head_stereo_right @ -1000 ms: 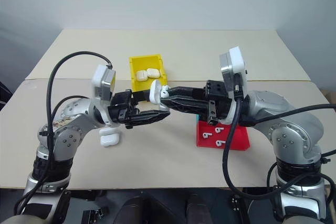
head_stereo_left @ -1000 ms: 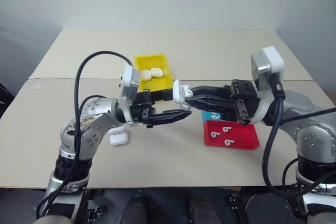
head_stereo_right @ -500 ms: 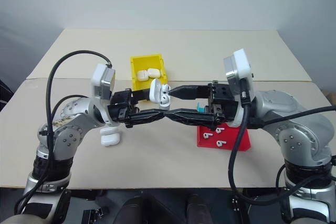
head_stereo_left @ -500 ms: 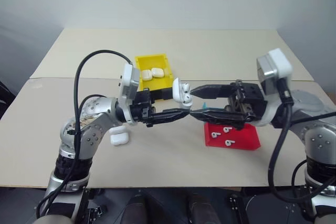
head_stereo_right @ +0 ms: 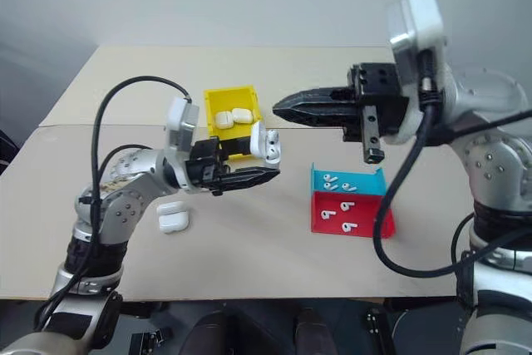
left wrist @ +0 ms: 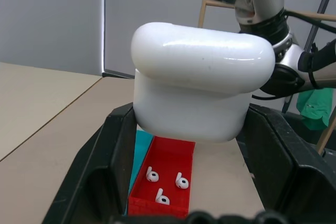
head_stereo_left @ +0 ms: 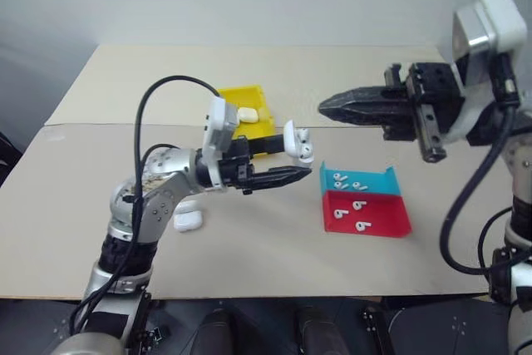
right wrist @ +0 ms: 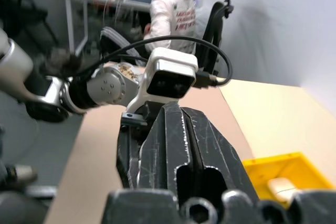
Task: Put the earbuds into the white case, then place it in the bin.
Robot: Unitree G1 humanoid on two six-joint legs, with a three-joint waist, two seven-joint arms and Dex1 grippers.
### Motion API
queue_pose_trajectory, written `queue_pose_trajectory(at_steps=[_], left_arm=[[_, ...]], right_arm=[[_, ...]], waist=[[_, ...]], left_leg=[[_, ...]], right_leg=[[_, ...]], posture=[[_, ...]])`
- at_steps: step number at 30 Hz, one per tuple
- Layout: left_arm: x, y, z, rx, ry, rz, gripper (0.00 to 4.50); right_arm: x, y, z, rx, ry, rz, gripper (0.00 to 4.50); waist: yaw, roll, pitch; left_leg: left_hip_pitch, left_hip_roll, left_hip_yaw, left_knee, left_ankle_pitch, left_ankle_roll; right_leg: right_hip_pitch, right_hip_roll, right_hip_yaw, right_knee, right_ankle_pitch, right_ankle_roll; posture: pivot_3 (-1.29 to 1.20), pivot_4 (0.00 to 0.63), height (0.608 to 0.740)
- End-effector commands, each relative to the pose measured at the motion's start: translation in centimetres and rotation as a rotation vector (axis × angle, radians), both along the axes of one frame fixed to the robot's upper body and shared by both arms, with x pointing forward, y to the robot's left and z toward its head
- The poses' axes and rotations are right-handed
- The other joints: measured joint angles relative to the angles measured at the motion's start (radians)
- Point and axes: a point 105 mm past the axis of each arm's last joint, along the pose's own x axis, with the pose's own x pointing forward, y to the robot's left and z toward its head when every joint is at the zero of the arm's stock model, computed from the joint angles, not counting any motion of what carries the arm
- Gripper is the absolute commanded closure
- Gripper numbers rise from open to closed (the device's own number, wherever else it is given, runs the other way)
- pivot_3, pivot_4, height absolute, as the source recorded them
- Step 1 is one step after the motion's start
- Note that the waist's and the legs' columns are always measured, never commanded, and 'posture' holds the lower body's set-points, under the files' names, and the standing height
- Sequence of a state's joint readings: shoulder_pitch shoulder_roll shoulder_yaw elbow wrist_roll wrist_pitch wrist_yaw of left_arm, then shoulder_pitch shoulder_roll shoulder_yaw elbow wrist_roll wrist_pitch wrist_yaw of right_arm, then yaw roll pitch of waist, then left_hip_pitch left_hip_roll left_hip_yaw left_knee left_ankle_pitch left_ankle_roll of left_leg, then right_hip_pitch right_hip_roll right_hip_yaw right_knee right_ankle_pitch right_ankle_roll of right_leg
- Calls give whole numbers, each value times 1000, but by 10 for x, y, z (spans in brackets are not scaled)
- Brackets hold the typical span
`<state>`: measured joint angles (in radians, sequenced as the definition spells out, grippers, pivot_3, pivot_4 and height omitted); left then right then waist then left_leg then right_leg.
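My left gripper (head_stereo_left: 293,155) is shut on a white case (head_stereo_left: 295,142), held above the table just in front of the yellow bin (head_stereo_left: 241,90). The case (left wrist: 197,85) sits between the two black fingers with its lid open. My right gripper (head_stereo_left: 324,107) hangs shut and empty, higher up and to the right of the case, pointing toward it. Its fingers (right wrist: 184,145) lie pressed together. White earbuds (head_stereo_left: 357,205) lie in the red tray (head_stereo_left: 391,224), and more earbuds (head_stereo_left: 341,179) lie in the blue tray (head_stereo_left: 378,179).
Two white cases (head_stereo_left: 246,112) rest inside the bin. Another white case (head_stereo_left: 189,220) lies on the table under my left forearm. The trays stand one behind the other at the right. A person in a white top (right wrist: 173,14) sits to the left of the table.
My right gripper has pulled away from the case, risen and shut. The left gripper keeps the case and has edged slightly to the right.
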<state>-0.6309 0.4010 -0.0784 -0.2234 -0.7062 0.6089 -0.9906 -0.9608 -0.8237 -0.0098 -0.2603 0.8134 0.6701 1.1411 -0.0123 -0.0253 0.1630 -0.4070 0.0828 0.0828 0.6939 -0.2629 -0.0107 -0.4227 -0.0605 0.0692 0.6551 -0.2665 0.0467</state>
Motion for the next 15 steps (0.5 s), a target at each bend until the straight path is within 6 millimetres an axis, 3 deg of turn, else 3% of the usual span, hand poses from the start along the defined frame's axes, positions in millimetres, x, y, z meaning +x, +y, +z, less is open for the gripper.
queue_pose_trajectory(at_steps=[1,5,8,15], left_arm=[[0,-9,8,5,-44,-17,1730],[2,-13,10,-6,-47,-24,1730],[1,-13,10,-14,-49,-26,1730],[0,-9,10,-34,-53,7,1730]], right_arm=[[9,16,13,-86,-176,16,4480],[14,37,18,-183,-287,78,4480],[10,43,10,-286,-361,166,4480],[13,27,-18,-455,-437,234,4480]], waist=[[-2,0,0],[-1,0,0],[0,0,0],[12,0,0]], left_leg=[[0,0,0,0,0,0],[0,0,0,0,0,0],[-2,0,0,0,0,0],[-2,0,0,0,0,1]], right_leg=[[0,0,0,0,0,0],[-1,0,0,1,0,0],[-2,0,0,0,0,0],[-1,0,-1,0,0,0]], posture=[[0,150,740],[0,150,740],[0,150,740],[0,150,740]])
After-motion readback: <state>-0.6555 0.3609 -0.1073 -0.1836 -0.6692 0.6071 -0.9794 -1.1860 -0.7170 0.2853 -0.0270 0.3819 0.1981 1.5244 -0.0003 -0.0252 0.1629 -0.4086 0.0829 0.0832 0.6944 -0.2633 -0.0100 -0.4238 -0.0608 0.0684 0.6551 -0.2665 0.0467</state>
